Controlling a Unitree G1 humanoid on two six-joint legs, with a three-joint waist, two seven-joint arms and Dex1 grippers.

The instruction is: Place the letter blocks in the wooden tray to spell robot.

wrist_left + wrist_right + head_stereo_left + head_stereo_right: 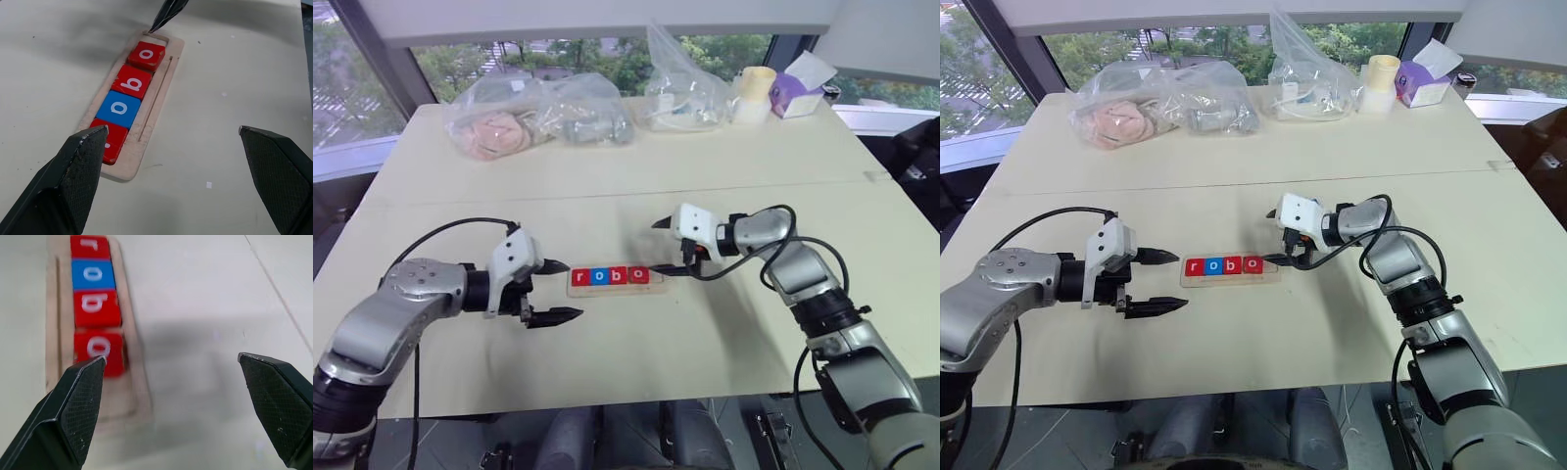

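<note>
The wooden tray (pixel 617 290) lies mid-table, between my two grippers. Four letter blocks sit in it in a row: red r (pixel 583 277), blue o (pixel 600 277), red b (pixel 619 276) and red o (pixel 637 275). The slot at the tray's right end (pixel 132 396) is bare. My left gripper (pixel 573 290) is open at the tray's left end, holding nothing. My right gripper (pixel 657 249) is open at the right end, its lower fingertip (pixel 166 14) just above the bare slot. The last red o (pixel 98 350) lies just beyond that finger.
Clear plastic bags (pixel 538 116) with items inside line the table's far edge. Beside them stand a pale cup (pixel 754 93) and a purple tissue box (pixel 798 93). A seam (pixel 607 194) crosses the tabletop behind the tray.
</note>
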